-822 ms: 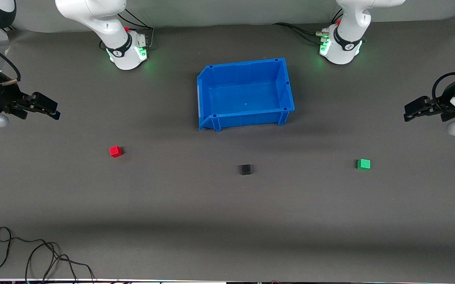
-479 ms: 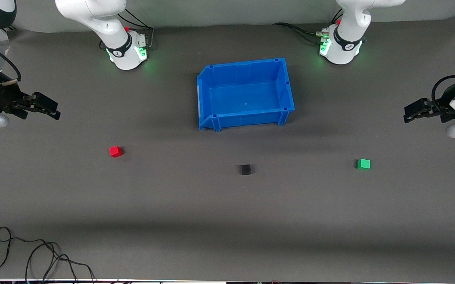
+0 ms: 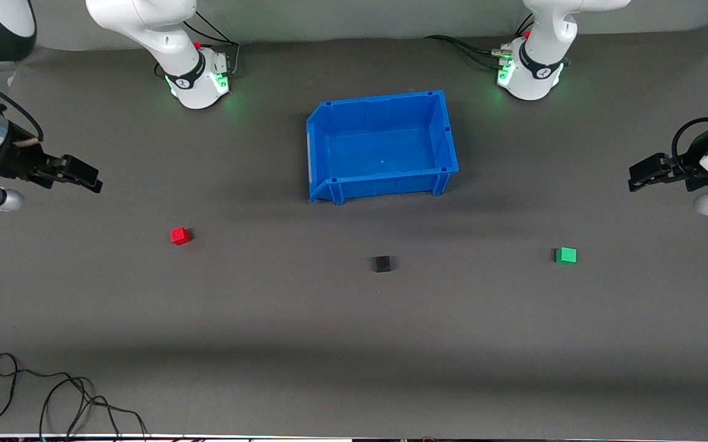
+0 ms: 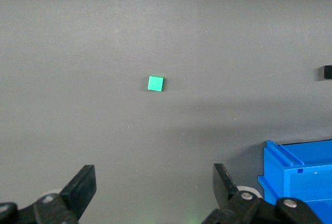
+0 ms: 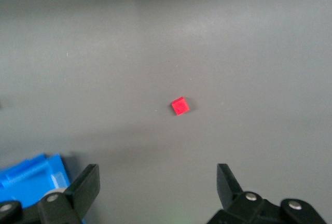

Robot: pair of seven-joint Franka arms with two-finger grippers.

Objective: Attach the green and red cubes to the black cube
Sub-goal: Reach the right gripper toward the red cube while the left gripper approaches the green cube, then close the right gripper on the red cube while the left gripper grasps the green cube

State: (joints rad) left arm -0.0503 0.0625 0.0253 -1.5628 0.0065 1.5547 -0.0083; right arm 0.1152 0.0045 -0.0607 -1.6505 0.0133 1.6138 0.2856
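Left gripper (image 3: 636,174): we see jaws spread, empty, right edge of frame
Right gripper (image 3: 86,178): spread, empty, left edge
Cubes: red cube (image 3: 179,236), black cube (image 3: 382,264), green cube (image 3: 565,255) well apart on mat

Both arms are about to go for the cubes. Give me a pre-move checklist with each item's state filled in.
1. Right gripper open: ok, fingers spread wide, nothing between them.
2. Left gripper open: ok, also empty.
3. Red cube free to grasp: ok, alone on the mat toward the right arm's end, nothing touching it.
4. Green cube free to grasp: ok, alone toward the left arm's end.
5. Black cube in place: ok, between the two coloured cubes, nearer the front camera than the blue bin, apart from it.
6. Grippers lined up over their cubes: not ok, both are off to the side of them.
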